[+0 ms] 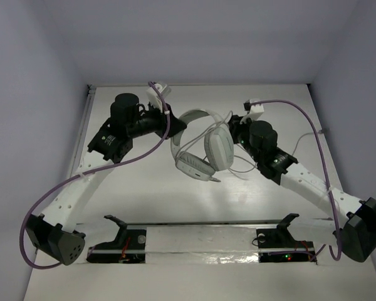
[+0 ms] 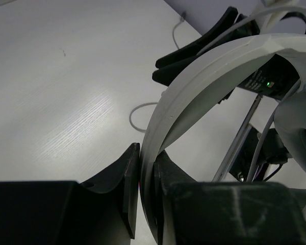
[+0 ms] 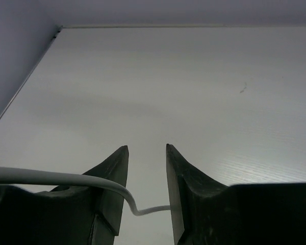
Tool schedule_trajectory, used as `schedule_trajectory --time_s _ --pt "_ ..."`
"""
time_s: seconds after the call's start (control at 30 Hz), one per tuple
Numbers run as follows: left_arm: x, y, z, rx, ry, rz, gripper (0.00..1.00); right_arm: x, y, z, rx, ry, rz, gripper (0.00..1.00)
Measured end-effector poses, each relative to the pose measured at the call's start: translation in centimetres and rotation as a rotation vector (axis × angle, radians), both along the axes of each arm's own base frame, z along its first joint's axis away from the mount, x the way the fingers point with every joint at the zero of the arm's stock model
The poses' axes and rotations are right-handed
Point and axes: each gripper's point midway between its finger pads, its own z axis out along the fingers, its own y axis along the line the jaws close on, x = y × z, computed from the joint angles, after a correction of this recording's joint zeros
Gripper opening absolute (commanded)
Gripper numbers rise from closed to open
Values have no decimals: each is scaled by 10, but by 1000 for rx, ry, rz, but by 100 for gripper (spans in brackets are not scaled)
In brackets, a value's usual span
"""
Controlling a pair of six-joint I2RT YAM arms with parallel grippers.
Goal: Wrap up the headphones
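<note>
The white headphones (image 1: 203,150) hang above mid-table, with the headband (image 1: 194,115) arching toward the back and two oval ear cups (image 1: 218,149) in front. My left gripper (image 1: 174,126) is shut on the headband's left side. In the left wrist view the fingers (image 2: 147,153) pinch the white band (image 2: 209,66). My right gripper (image 1: 230,123) sits by the headband's right side, jaws apart. In the right wrist view (image 3: 147,149) the thin grey cord (image 3: 66,178) drapes over the left finger and crosses the gap between the jaws. Loose cord (image 1: 241,168) loops on the table beside the cups.
Purple cables (image 1: 144,150) run along both arms. Two black brackets (image 1: 122,233) stand on the rail at the near edge. Walls close the left, back and right sides. The right arm's black body with a green light (image 2: 268,83) is close behind the headband.
</note>
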Motion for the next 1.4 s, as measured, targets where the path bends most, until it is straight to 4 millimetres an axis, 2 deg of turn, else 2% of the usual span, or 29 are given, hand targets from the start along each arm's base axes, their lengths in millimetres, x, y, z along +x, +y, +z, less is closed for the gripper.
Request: schedule_trajectory --time_s 0.1,0.23,0.4,0.57,0.73,1.0,1.2,1.4 --pt "5 5 8 -35 7 14 0 -3 9 -1 41 -30 53 46" --pt "6 6 19 -68 14 17 0 -6 22 -8 66 -43 118 46" --pt "7 7 46 -126 2 9 0 -5 38 -20 86 -49 185 45" --pt "19 14 83 -200 -34 32 0 -5 52 -51 92 -5 239 43" --pt "27 22 107 -274 -37 54 0 -10 60 -86 95 61 280 42" --pt "45 31 126 -390 3 97 0 -11 77 -109 126 107 347 43" --pt "57 38 137 -446 22 124 0 -11 84 -137 131 165 365 44" --pt "58 41 156 -510 13 129 0 -12 92 -164 131 223 389 43"
